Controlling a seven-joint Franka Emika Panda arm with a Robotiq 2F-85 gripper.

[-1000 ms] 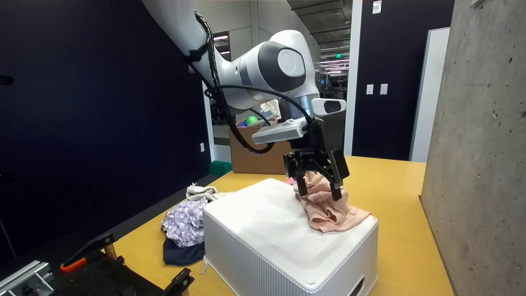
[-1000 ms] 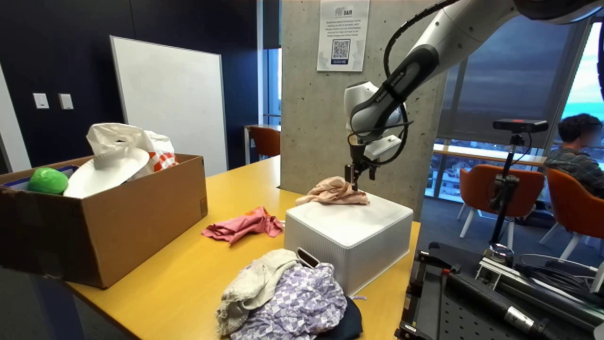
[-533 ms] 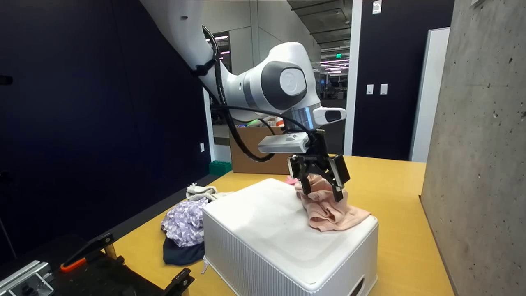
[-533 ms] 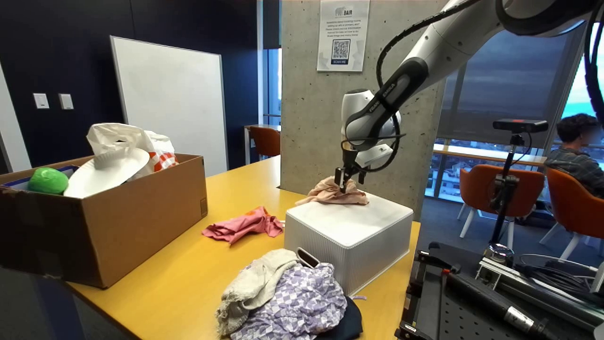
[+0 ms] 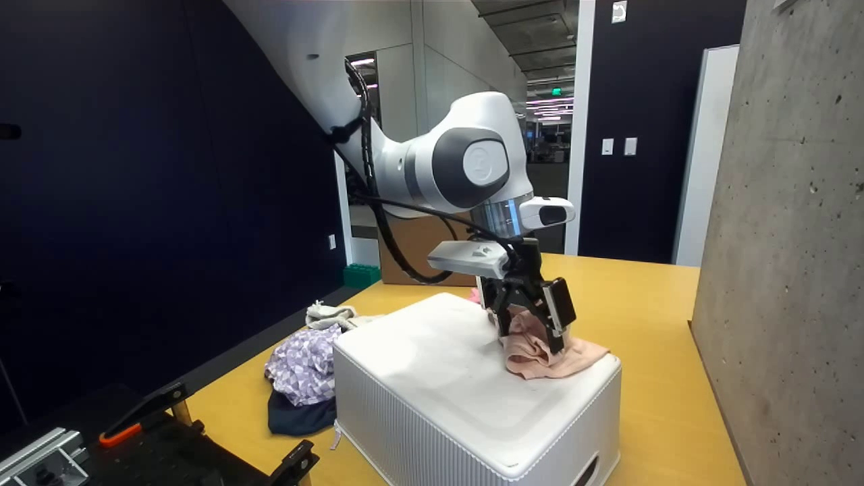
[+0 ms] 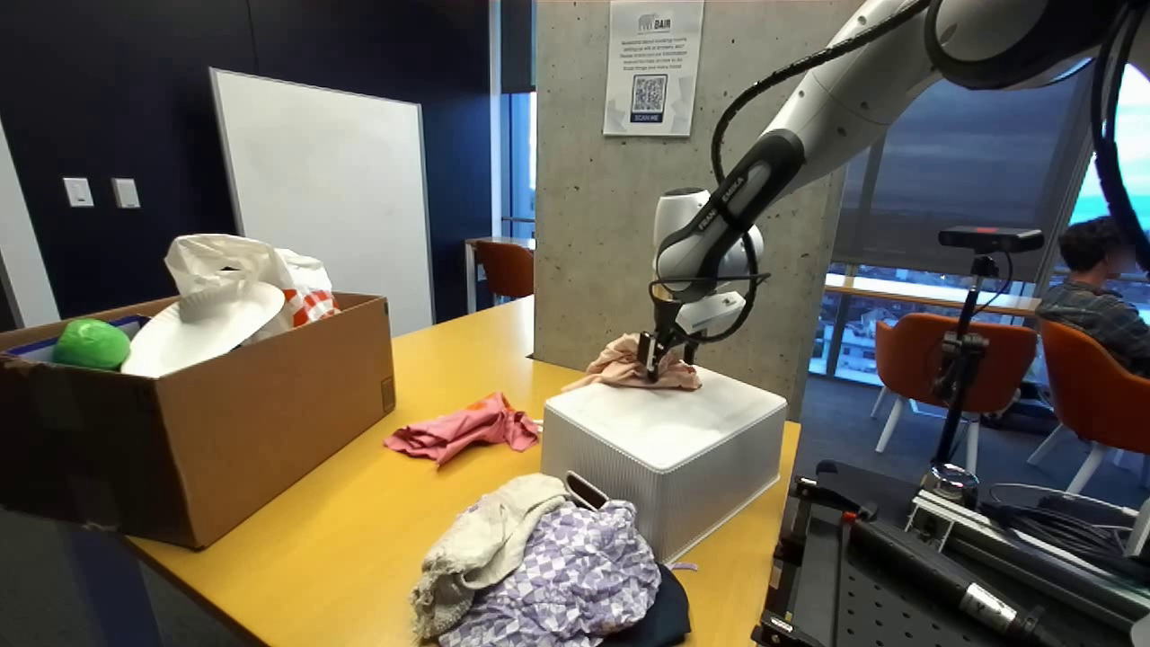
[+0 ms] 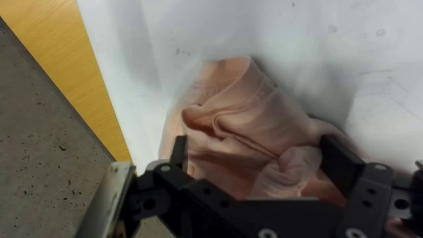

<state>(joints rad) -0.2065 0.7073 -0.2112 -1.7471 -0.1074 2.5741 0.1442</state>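
A crumpled peach cloth (image 5: 540, 364) lies on top of an upturned white ribbed box (image 5: 418, 385), near one end. Both also show in an exterior view, the cloth (image 6: 606, 370) on the box (image 6: 620, 440). My gripper (image 5: 530, 340) points down over the cloth with its jaws wide apart. In the wrist view the gripper (image 7: 252, 142) has one finger on each side of the bunched cloth (image 7: 264, 122). The right fingertip (image 7: 340, 162) seems to press into the folds. The cloth between the fingers is loose, not pinched.
A concrete pillar (image 5: 790, 236) rises beside the yellow table (image 6: 332, 512). A purple-and-white patterned cloth (image 6: 575, 562), a beige cloth (image 6: 517, 517) and a navy cloth (image 6: 669, 611) are heaped by the box. A pink cloth (image 6: 467, 429) lies near a filled cardboard box (image 6: 278, 422).
My gripper has moved down from above the peach cloth, so its fingers now stand around the bunched part. The jaws have stayed open. The cloth has barely shifted.
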